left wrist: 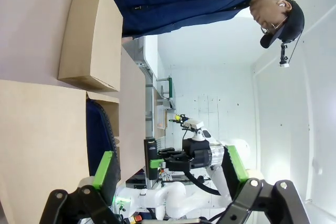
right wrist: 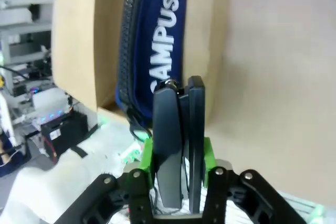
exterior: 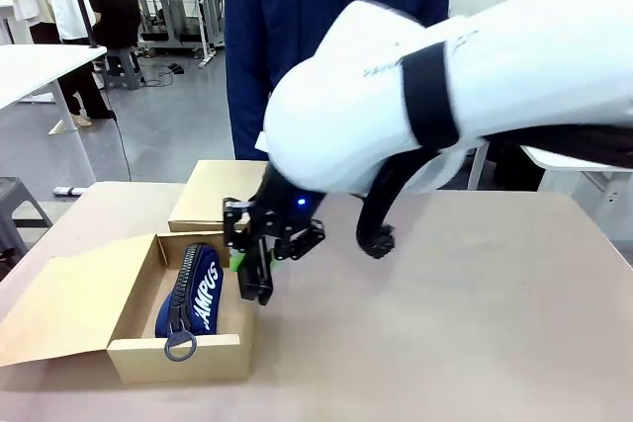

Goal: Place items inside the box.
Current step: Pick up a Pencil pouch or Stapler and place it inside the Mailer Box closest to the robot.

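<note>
My right gripper [exterior: 253, 262] is shut on a black stapler [exterior: 261, 282], which hangs just above the right wall of the open cardboard box [exterior: 178, 358]. In the right wrist view the stapler [right wrist: 170, 124] stands upright between the green pads of that gripper [right wrist: 177, 153], above the box [right wrist: 73, 40]. A navy pouch [exterior: 193, 289] with white lettering lies inside the box, also seen as the navy pouch [right wrist: 157, 35]. My left gripper [left wrist: 170, 179] is open with nothing between its fingers and looks across the box flap [left wrist: 42, 145] towards the pouch [left wrist: 97, 127].
A closed flat cardboard box [exterior: 213, 195] lies behind the open one, near the far edge. A person in a navy jacket [exterior: 336, 7] stands at the far side. The open box's flap [exterior: 59, 303] spreads to the left. Bare tabletop [exterior: 475, 313] lies on the right.
</note>
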### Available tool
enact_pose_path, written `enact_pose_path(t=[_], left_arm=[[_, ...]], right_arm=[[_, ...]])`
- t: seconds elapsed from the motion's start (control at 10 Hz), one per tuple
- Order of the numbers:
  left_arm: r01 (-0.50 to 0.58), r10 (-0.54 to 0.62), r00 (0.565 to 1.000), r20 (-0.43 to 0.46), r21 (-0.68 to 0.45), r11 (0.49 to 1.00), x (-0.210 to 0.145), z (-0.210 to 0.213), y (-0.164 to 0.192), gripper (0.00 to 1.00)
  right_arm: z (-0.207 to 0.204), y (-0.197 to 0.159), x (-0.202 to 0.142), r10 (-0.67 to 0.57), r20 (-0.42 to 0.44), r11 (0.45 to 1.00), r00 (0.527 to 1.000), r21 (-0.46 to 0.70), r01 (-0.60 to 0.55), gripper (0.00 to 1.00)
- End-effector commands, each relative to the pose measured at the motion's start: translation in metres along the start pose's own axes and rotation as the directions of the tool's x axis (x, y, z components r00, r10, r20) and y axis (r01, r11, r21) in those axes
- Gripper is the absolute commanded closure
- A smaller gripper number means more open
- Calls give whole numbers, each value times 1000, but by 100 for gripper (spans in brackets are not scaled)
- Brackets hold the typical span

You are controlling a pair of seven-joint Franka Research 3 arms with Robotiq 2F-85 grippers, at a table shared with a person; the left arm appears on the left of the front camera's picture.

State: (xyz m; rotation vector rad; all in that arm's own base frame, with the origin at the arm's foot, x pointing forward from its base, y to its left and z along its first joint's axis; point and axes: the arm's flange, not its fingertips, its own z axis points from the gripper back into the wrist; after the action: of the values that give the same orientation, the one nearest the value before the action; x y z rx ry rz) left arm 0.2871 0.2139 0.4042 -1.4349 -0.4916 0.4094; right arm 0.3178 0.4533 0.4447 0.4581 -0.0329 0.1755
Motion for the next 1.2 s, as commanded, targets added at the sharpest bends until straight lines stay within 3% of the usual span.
enact_pose_path(t=[0.0,0.2,0.4,0.8,0.9,1.0,1.1], left_arm=[[16,-16,1000,3,-17,1000,-1,0,0,0],[16,-16,1000,3,-17,1000,-1,0,0,0],[16,-16,1000,3,-17,1000,-1,0,0,0],[16,-16,1000,3,-17,1000,-1,0,0,0],[16,-16,1000,3,-17,1000,-1,0,0,0],[16,-16,1000,3,-17,1000,-1,0,0,0],[16,-16,1000,3,-17,1000,-1,0,0,0]], right_arm=[[-29,21,11,-24,59,998,998,-65,28,58],[-51,35,14,5,84,999,996,-54,-1,58],[-68,40,22,5,58,997,998,-77,0,58],[-76,40,26,7,54,998,998,-69,-4,58],[-76,39,27,3,45,998,999,-62,0,8],[-76,39,26,9,45,998,999,-59,-6,0],[-75,38,26,10,44,998,999,-56,-7,0]])
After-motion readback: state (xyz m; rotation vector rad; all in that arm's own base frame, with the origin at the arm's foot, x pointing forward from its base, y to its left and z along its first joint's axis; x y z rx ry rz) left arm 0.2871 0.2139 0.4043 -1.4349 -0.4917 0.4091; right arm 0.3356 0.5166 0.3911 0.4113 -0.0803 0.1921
